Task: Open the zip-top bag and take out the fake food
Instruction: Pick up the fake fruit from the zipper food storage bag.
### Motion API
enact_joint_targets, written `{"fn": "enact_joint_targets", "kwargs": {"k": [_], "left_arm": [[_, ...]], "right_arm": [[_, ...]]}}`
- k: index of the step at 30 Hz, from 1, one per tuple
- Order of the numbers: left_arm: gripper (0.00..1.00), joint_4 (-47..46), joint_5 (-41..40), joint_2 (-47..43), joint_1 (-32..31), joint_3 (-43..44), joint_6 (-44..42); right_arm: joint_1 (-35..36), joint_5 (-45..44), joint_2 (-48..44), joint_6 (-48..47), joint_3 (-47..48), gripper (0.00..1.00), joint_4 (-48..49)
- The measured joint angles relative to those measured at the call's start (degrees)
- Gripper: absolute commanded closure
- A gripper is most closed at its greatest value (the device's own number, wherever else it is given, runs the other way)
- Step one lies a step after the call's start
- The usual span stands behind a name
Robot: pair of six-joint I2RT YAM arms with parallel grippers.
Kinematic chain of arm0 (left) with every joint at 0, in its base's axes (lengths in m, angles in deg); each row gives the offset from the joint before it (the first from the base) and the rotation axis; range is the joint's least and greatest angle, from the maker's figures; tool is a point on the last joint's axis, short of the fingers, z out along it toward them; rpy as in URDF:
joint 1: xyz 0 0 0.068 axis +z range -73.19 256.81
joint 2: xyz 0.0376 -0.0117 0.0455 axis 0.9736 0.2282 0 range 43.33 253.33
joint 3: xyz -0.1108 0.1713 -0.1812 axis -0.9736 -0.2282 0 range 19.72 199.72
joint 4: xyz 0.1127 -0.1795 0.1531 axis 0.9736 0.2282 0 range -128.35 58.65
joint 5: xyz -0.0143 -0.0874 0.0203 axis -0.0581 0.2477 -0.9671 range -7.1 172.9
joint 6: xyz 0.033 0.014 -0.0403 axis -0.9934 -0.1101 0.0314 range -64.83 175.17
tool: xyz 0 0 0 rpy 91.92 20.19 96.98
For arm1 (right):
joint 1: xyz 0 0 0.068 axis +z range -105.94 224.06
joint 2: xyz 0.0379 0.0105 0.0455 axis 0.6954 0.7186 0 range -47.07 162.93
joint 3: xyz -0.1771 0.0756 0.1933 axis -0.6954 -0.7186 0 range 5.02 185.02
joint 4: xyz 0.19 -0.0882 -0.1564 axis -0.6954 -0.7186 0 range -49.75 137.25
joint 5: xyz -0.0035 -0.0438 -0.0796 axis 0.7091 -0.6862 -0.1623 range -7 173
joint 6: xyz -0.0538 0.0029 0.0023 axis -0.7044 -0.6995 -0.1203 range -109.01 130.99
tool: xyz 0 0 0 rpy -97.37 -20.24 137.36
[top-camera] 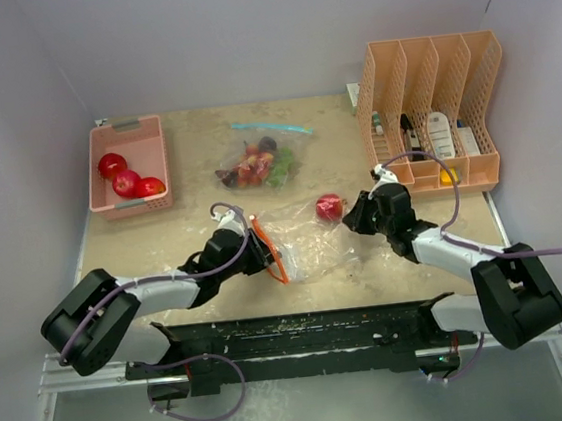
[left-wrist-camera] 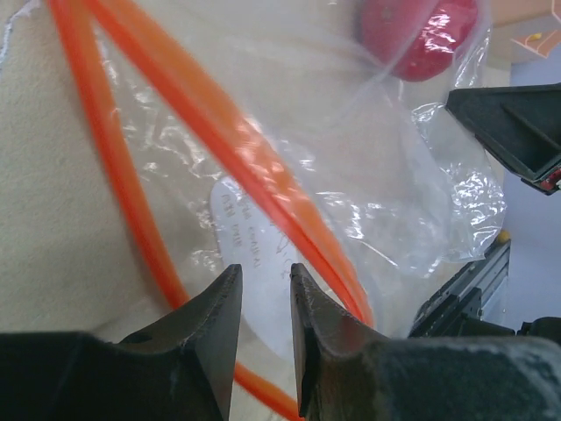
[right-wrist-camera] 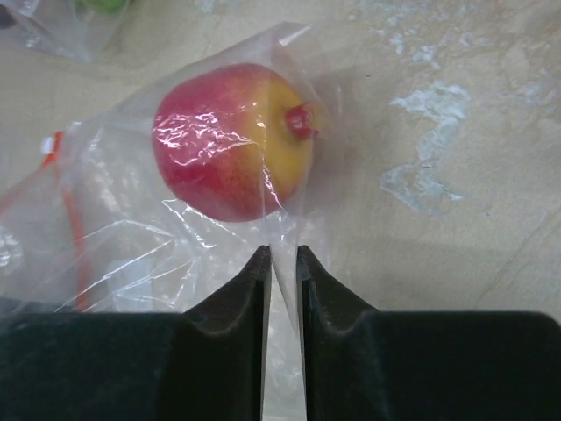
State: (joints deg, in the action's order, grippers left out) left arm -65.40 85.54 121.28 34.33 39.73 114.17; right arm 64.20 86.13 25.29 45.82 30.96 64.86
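The film of the bag (right-wrist-camera: pixel 131 254) is pinched between the nearly closed fingers of the right gripper (right-wrist-camera: pixel 282 254), just beside the pomegranate (right-wrist-camera: pixel 232 140). The pomegranate, red with a yellow patch, is enclosed in the bag at the end away from the orange zip (left-wrist-camera: pixel 219 132). At the zip end, the left gripper (left-wrist-camera: pixel 263 274) is seen with its fingers drawn close together. Clear film and a white label fill the narrow gap, and one strip of the zip passes between the fingers lower down, but the bag is not pinched there. The two strips of the zip are seen apart from each other near the fingers.

From above, the bag is seen lying on the table (top-camera: pixel 144 245) between the two grippers, with the pomegranate at its far right corner. Behind it, well apart, a second bag (top-camera: pixel 291 164) with a teal zip is laid flat. It is filled with mixed fruits (top-camera: pixel 254 165) in red, green and dark colours. At the far left a pink basket (top-camera: pixel 160 148) is placed, with three red fruits (top-camera: pixel 125 179) in it. At the far right an orange organizer (top-camera: pixel 428 74) is set upright. Small items are held in its compartments, too small to be told apart.
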Motion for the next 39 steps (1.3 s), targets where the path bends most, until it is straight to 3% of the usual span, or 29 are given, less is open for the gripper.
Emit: {"fn": "enact_joint_targets", "kwargs": {"k": [2, 12, 14, 19, 26, 30, 35, 39], "left_arm": [[0.68, -0.2, -0.1, 0.7, -0.4, 1.0, 0.0], [0.64, -1.3, -1.8, 5.5, -0.7, 2.8, -0.5], [0.6, -1.4, -2.0, 6.7, -0.7, 3.1, -1.0], [0.36, -4.2, -2.3, 9.3, -0.7, 4.5, -1.3], [0.31, -6.0, -4.4, 11.0, -0.8, 6.6, -3.2], [0.29, -5.0, -6.0, 11.1, -0.8, 7.8, -5.2], [0.26, -3.9, -8.4, 11.4, -0.8, 9.7, -8.1], [0.16, -3.4, -9.1, 11.3, -0.8, 10.2, -10.3]], "right_arm": [[0.0, 1.6, -0.2, 0.6, -0.2, 1.0, 1.0], [0.0, 3.8, -14.2, -1.5, 0.6, 1.0, -1.6], [0.0, 4.3, -17.1, -2.4, 0.9, 1.0, -2.4], [0.2, 5.7, -21.0, -4.3, 1.5, 1.0, -4.9], [0.2, 5.5, -15.5, -4.6, 0.0, 1.0, -4.2], [0.2, 5.6, -12.2, -4.3, -1.8, 0.89, -3.9], [0.2, 5.7, -10.4, -4.1, -2.1, 0.63, -3.4], [0.2, 5.6, -10.5, -4.5, -2.2, 0.55, -3.2]]}}
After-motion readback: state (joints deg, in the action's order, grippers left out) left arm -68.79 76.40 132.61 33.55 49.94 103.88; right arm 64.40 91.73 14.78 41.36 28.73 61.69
